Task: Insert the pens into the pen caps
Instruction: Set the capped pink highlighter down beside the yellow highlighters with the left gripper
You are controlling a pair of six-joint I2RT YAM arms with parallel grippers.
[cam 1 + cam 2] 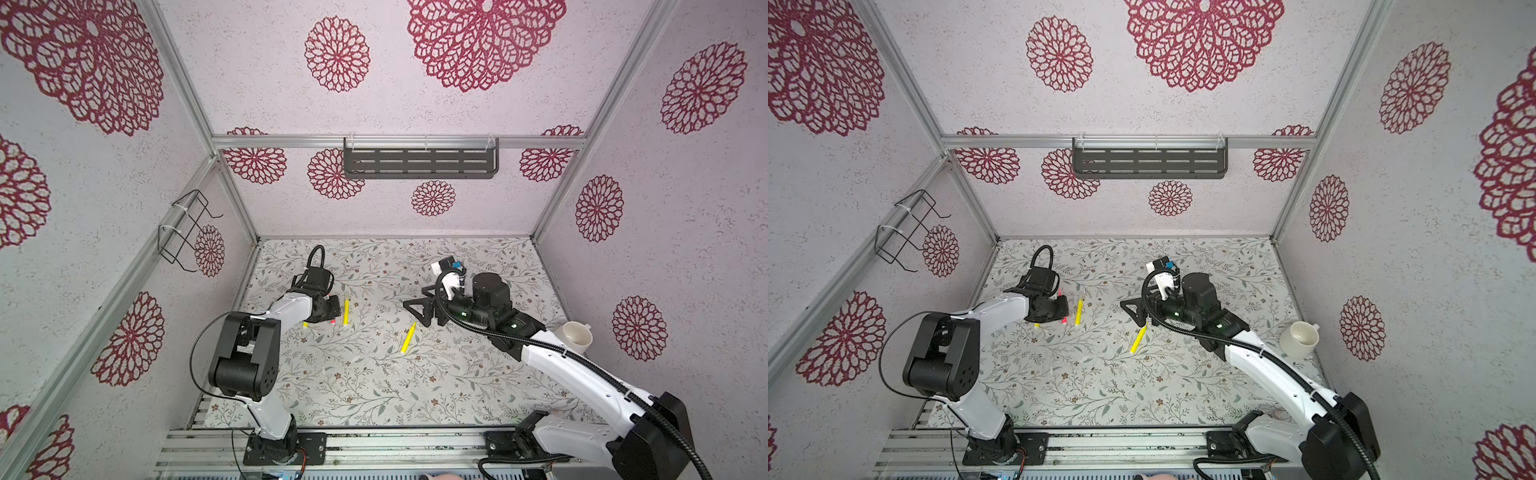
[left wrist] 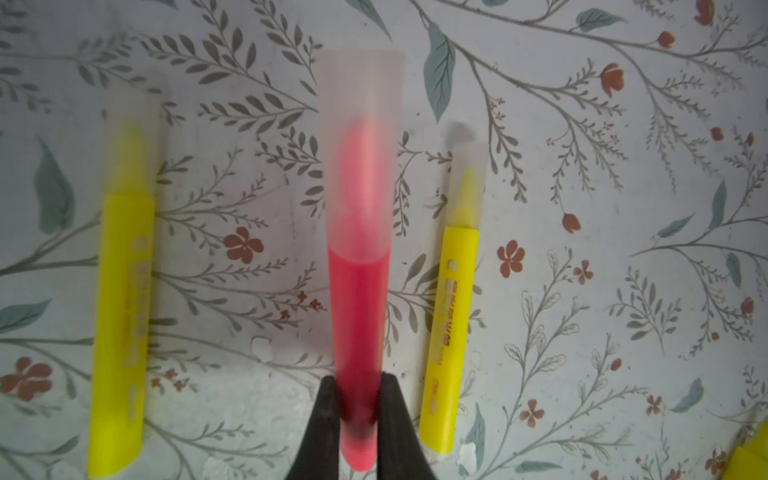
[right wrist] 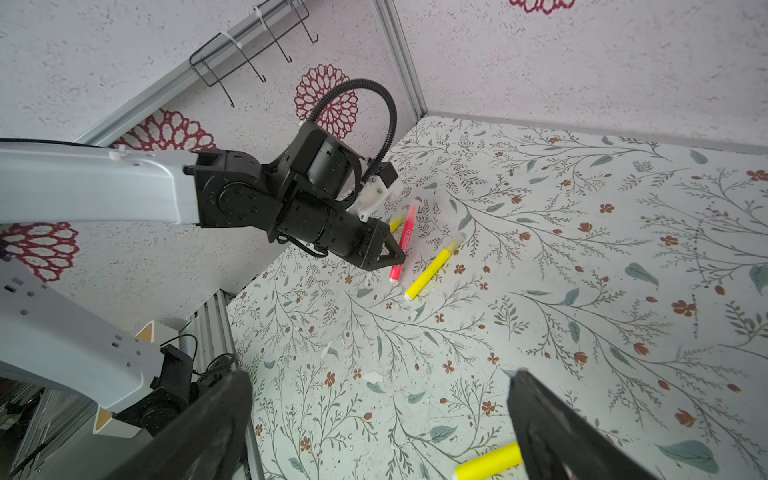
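My left gripper is shut on the rear end of the red-pink pen, whose tip sits inside a clear pen cap. A yellow pen and another yellow pen lie on either side of it, each tip under a clear cap. In both top views the left gripper hides most of the red pen, with a yellow pen beside it. A further yellow pen lies mid-table, bare tip showing, just below my open, empty right gripper. That pen shows near the right gripper.
A white cup stands upright at the table's right edge beside the right arm. A dark slotted shelf hangs on the back wall and a wire rack on the left wall. Enclosure walls close in three sides.
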